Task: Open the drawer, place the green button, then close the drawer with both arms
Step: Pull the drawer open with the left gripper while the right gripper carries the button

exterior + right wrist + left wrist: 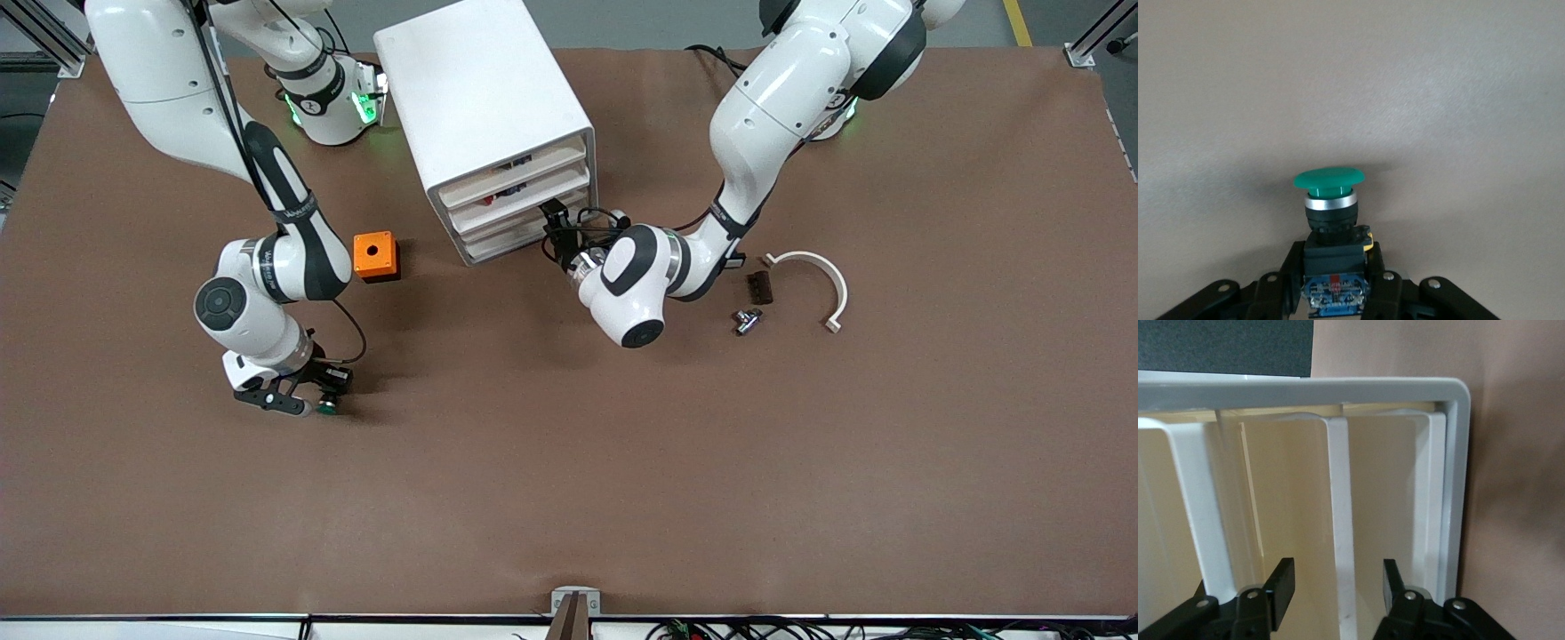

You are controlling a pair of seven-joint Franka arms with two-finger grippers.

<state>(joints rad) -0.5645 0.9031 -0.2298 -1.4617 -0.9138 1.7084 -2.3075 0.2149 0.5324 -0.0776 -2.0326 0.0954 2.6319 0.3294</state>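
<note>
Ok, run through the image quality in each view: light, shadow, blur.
Front view: even overhead light, soft shadows under both arms on the brown table, green status lights glowing at the bases. Left wrist view: the cabinet front fills the frame, slightly soft, yellowish inside, the left gripper open. Right wrist view: the button sharp in the right gripper, a diffuse shadow around it.

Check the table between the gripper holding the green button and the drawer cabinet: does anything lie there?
In the front view, the orange box sits on the table between the right gripper, shut on the button, and the cabinet; otherwise bare brown table.
</note>
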